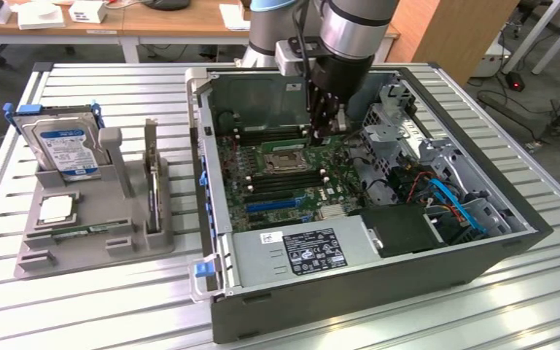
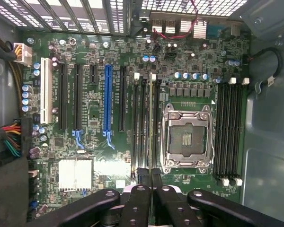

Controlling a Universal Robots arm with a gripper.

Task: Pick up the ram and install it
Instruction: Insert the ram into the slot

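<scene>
On the exterior view's left, a slatted metal table (image 1: 85, 306) carries a grey holder (image 1: 37, 251). A silver-and-blue hard drive (image 1: 66, 149) stands upright in it. Just beside the drive, toward the exterior view's right, a card with a metal bracket (image 1: 151, 175) stands on edge.

Further right, close beside the holder, an open computer case (image 1: 358, 299) lies on its side with the motherboard (image 1: 251, 157) facing up. A grey power supply (image 1: 294, 251) fills the near part of the case. The empty processor socket (image 1: 285, 162) sits in the middle of the board, with rows of memory slots along both of its long sides.

The robot arm (image 1: 358, 25) reaches down into the case from behind. Its gripper (image 1: 321, 135) hangs over the board near the socket.

From the wrist view, the gripper's two fingers (image 2: 143, 177) are pressed together, with hardly any gap between the tips. They hover at one end of the group of memory slots that lies between the socket and the blue card slot (image 2: 107, 99). A thin strip seen edge-on, which looks like the ram (image 2: 152, 123), runs the length of one of these slots from the fingertips to the white latch at the far end. I cannot tell whether it is fully seated or whether the tips touch it.

At the exterior view's far right, blue cables (image 1: 460, 204) curl beside the metal drive cage (image 1: 397, 135).
</scene>
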